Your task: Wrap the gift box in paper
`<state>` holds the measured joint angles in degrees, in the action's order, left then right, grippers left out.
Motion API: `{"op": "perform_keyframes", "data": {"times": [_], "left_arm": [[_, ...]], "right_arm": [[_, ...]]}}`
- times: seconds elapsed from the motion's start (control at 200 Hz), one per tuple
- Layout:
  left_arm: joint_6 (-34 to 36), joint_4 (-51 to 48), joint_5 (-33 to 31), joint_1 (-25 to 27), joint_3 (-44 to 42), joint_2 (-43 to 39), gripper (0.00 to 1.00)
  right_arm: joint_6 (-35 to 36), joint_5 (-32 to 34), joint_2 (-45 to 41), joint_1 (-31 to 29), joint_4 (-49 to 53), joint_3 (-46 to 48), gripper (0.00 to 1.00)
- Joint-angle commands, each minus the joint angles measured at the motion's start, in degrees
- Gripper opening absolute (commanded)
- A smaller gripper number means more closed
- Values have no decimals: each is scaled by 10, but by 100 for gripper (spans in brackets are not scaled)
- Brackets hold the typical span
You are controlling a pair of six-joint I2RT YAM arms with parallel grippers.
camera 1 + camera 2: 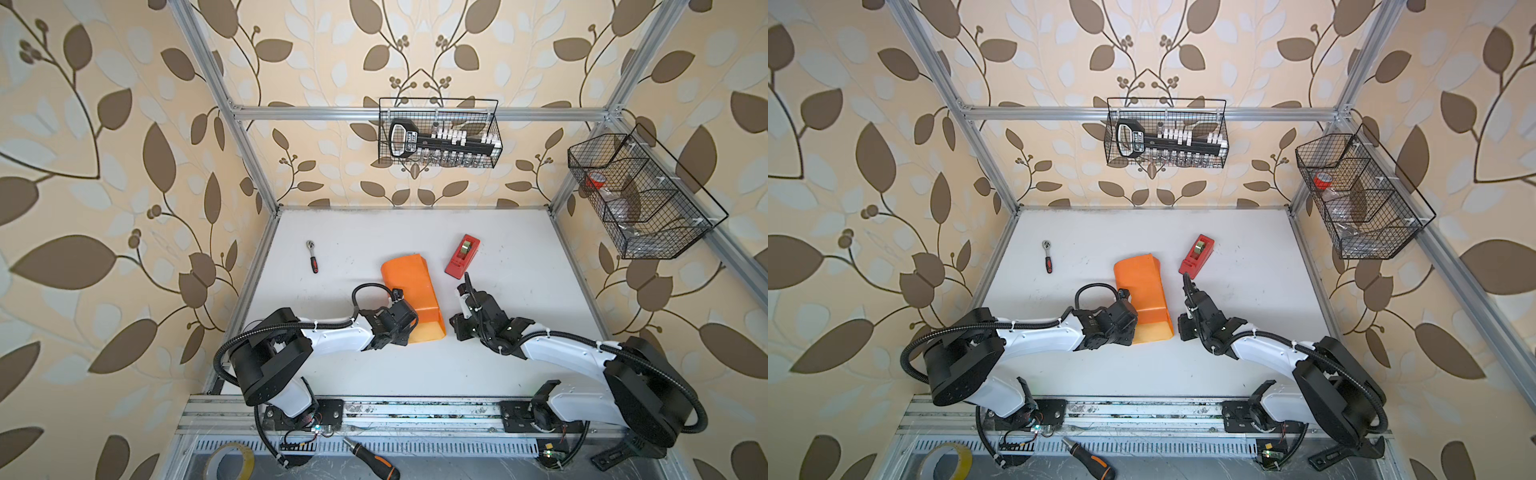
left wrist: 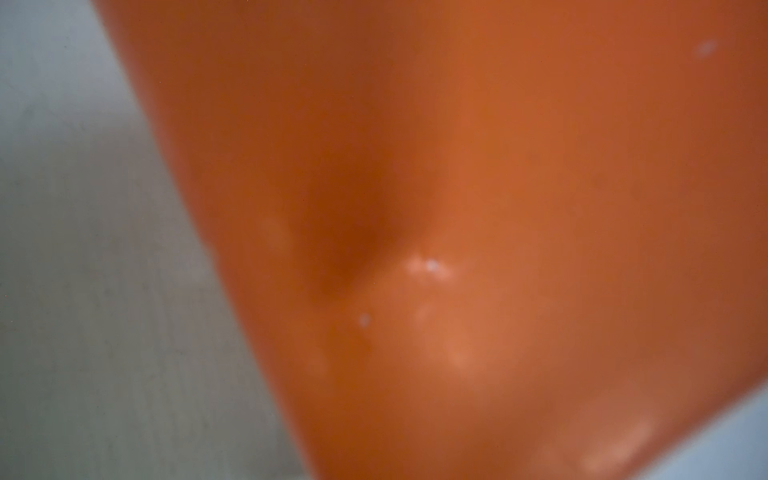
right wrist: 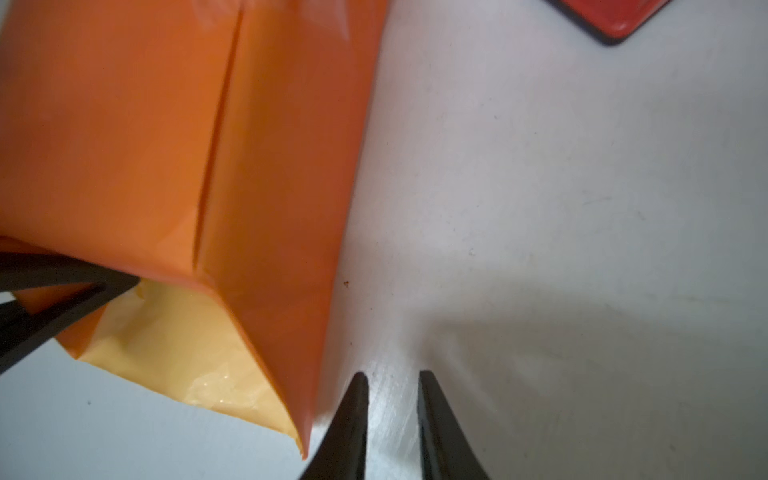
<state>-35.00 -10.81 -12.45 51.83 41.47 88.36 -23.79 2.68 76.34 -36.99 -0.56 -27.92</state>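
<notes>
Eyes on the middle of the white tabletop: the large thin sheet of paper, bright orange outside, lies folded into a flat sleeve. It runs from near the red plastic tape dispenser towards my arms. Both top views show it between the two grippers. The gift box I cannot see; the paper covers it if it is inside.

In the right wrist view a lengthwise overlap seam runs along the top, and the near end gapes open, showing the pale yellow inner face.

The left gripper sits at that near end on the sleeve's left side, jaws together. One black finger rests against the open mouth, but I cannot tell whether any paper is pinched. Its own camera gives only a blurred orange surface.

The right gripper hangs low over bare table just beside the sleeve's near right corner. Its tips stand slightly apart with nothing between them.
</notes>
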Motion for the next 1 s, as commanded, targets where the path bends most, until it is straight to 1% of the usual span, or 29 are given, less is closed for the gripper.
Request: {"op": "perform_keyframes", "data": {"times": [0.0, 0.085, 0.27, 0.995], "left_arm": [[0, 4, -7, 5, 10, 5, 4], [1, 4, -7, 4, 11, 5, 4], [1, 3, -7, 4, 9, 3, 4], [3, 5, -8, 5, 4, 3, 4]], "right_arm": [[15, -19, 35, 1, -28, -24, 21], [8, -32, 45, -5, -47, -24, 20], [-10, -39, 52, -24, -67, -21, 19], [-55, -37, 75, -53, -127, -22, 19]]}}
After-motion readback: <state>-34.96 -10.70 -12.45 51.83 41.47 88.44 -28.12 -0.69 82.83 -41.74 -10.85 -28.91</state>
